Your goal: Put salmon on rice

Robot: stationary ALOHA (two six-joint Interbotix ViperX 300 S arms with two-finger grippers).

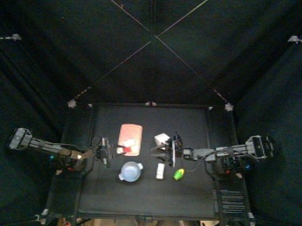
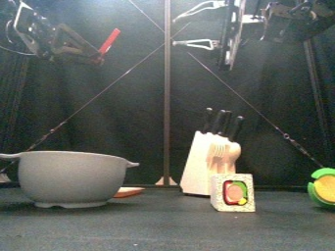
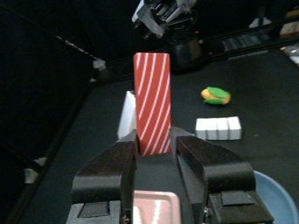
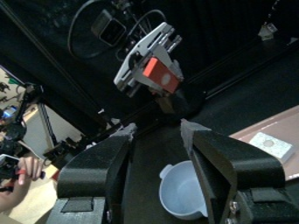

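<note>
My left gripper point(image 3: 153, 147) is shut on the salmon point(image 3: 152, 92), a flat red piece with pale stripes, and holds it upright in the air. In the front view the salmon point(image 2: 106, 45) hangs high at the upper left in the left gripper point(image 2: 92, 49). The rice point(image 3: 219, 128), a small white block, lies on the pink cutting board; from the front a separate sushi roll shows a red, green and orange filling. My right gripper point(image 4: 158, 144) is open and empty, raised above the table point(image 2: 229, 39), and faces the salmon point(image 4: 159, 72).
A blue-white bowl point(image 1: 131, 170) stands at the table's front left, large in the front view point(image 2: 72, 176). A pink cutting board point(image 1: 130, 135) lies behind it. A knife block point(image 2: 216, 157) stands mid-table. A green and orange toy point(image 2: 323, 184) sits at the right.
</note>
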